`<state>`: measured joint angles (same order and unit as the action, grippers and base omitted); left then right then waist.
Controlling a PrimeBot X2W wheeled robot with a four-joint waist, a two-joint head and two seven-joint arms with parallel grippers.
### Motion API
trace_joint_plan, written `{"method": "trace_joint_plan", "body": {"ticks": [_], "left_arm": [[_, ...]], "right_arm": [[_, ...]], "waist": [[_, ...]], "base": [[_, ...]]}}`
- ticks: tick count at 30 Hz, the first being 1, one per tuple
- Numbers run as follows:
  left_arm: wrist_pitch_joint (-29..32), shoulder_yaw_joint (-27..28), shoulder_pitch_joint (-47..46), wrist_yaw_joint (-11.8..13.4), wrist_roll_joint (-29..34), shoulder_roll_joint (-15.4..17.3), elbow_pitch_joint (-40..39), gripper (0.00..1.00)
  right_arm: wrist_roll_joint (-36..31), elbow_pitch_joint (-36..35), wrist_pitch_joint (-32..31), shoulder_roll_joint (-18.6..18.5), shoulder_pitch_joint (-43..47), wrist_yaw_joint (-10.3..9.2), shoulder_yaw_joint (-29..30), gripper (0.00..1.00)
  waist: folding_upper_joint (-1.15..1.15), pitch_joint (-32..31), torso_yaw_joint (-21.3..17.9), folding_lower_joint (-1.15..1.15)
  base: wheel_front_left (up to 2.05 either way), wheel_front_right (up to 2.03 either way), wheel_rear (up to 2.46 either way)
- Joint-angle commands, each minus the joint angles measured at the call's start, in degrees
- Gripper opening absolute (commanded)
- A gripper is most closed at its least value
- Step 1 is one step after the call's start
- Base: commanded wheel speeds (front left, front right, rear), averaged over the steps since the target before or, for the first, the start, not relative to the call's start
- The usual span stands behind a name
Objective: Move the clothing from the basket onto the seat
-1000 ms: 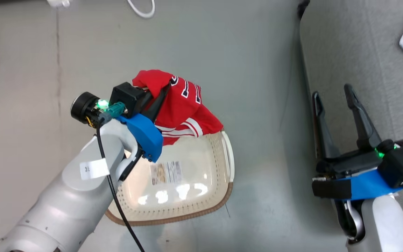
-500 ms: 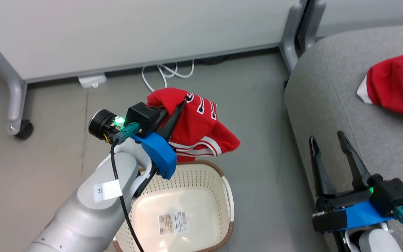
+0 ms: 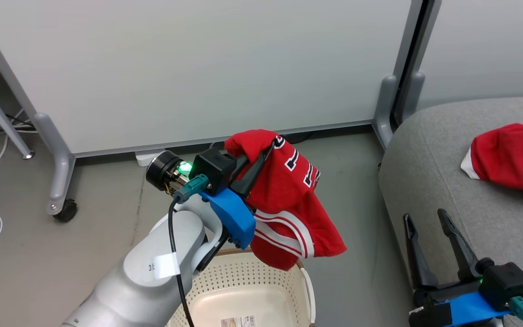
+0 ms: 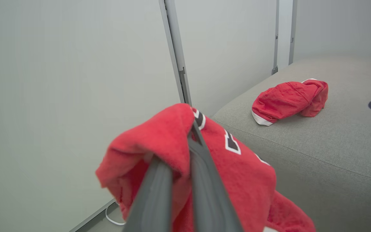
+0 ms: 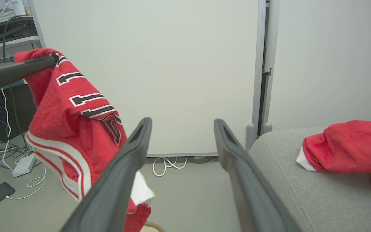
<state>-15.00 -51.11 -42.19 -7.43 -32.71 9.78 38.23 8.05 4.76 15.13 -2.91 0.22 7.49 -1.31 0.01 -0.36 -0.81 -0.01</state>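
Jersey (image 3: 291, 204) hangs lengthwise down from left end effector (image 3: 270, 146).

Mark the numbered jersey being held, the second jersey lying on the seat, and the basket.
numbered jersey (image 3: 288, 200): head view, red cloth just below the numbers.
second jersey (image 3: 511, 154): head view, middle of the crumpled bundle.
basket (image 3: 243, 277): head view, perforated far wall.

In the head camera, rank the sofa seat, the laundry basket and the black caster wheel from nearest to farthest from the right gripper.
1. The seat: its edge lies right at the fingers of the open right gripper.
2. The basket: on the floor, off to the gripper's left.
3. The caster wheel: far left, under the panel's foot.
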Motion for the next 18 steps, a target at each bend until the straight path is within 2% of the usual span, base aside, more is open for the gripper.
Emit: {"method": "trace_joint_plan", "body": {"ticks": [1,9,18], "left_arm": [[-0.27,-0.3,0.81,-0.02,-0.01,-0.03,-0.36,0.0],[-0.27,-0.75,1.22,0.05,-0.02,-0.17,-1.63,0.0],[-0.27,-0.99,0.12,0.21,0.55,-0.55,-2.5,0.0]], "right_arm": [[-0.16,-0.16,0.03,0.04,0.84,0.01,0.01,1.0],[-1.57,0.16,0.03,0.04,-0.3,0.01,-2.06,1.0],[-2.93,3.37,0.03,-3.45,-6.95,0.01,-11.41,1.0]], "waist": [[-0.01,-0.44,0.58,0.01],[-0.01,-0.7,1.6,0.01],[-0.01,-0.01,2.27,0.01]], "base": [[0.0,0.0,0.0],[0.0,0.0,0.0],[0.0,0.0,0.0]]}}
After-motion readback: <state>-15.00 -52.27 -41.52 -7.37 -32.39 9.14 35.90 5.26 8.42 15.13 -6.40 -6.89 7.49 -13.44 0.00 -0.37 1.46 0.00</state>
